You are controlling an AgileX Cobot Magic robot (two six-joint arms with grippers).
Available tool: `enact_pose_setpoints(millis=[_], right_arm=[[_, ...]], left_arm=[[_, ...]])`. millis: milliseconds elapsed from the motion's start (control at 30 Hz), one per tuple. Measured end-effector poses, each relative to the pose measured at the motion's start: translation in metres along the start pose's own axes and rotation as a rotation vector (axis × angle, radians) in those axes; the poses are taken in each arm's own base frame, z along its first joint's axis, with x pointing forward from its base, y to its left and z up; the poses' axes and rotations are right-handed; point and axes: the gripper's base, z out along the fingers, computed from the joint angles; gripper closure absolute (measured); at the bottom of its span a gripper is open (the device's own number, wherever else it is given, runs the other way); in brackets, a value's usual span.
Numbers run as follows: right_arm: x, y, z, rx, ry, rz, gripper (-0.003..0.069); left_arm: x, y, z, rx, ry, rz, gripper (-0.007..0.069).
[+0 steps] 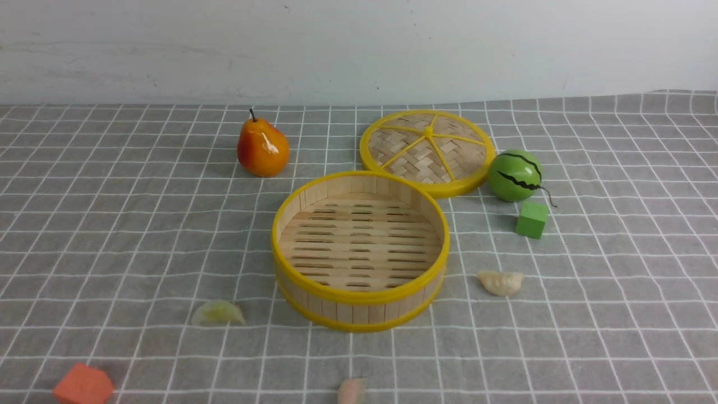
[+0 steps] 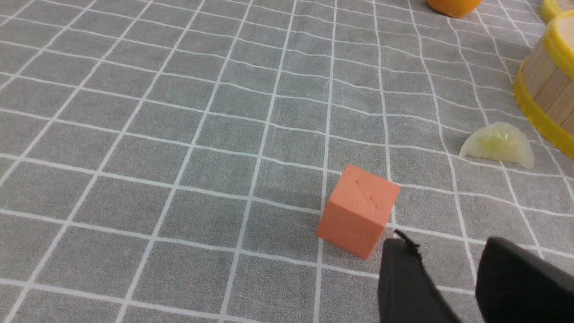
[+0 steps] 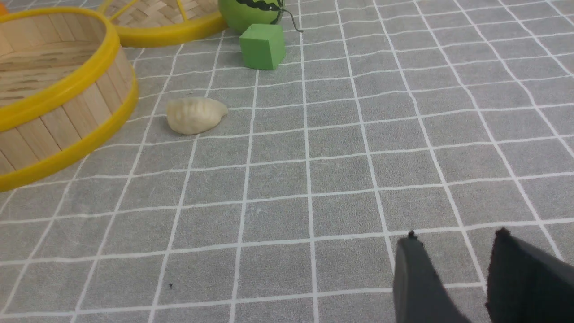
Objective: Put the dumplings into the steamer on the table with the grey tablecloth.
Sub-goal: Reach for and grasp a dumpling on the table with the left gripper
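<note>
**Steamer empty, three dumplings to go**

The grey tablecloth (image 1: 112,224) lies flat and the steamer (image 1: 359,294) sits mid-table. The left gripper (image 2: 448,251) and right gripper (image 3: 455,242) are both partway apart, holding nothing. I'd come straight down and pinch gently. The green dumpling (image 1: 217,313) is left of the steamer, the cream dumpling (image 1: 501,282) right, and the pinkish dumpling (image 1: 352,391) nearest the robot.

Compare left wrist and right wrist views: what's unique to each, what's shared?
Left wrist only: orange cube, pale green crescent dumpling, left gripper with jaws open. Right wrist only: cream pleated dumpling, green cube, striped green watermelon ball, right gripper, also open. Both: the wall of the yellow-rimmed wooden-slat steamer and the grey white-gridded tablecloth.
</note>
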Motion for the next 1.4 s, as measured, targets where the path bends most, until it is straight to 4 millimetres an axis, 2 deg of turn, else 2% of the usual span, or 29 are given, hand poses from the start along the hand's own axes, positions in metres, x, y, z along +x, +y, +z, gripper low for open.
enact_pose_setpoints(millis=[1400], right_arm=[[-0.0004,-0.0010,0.0000,0.011,-0.004,-0.028,0.0419]], left_arm=[[-0.0019,0.0002,0.0000,-0.002,-0.020,0.026,0.0386]])
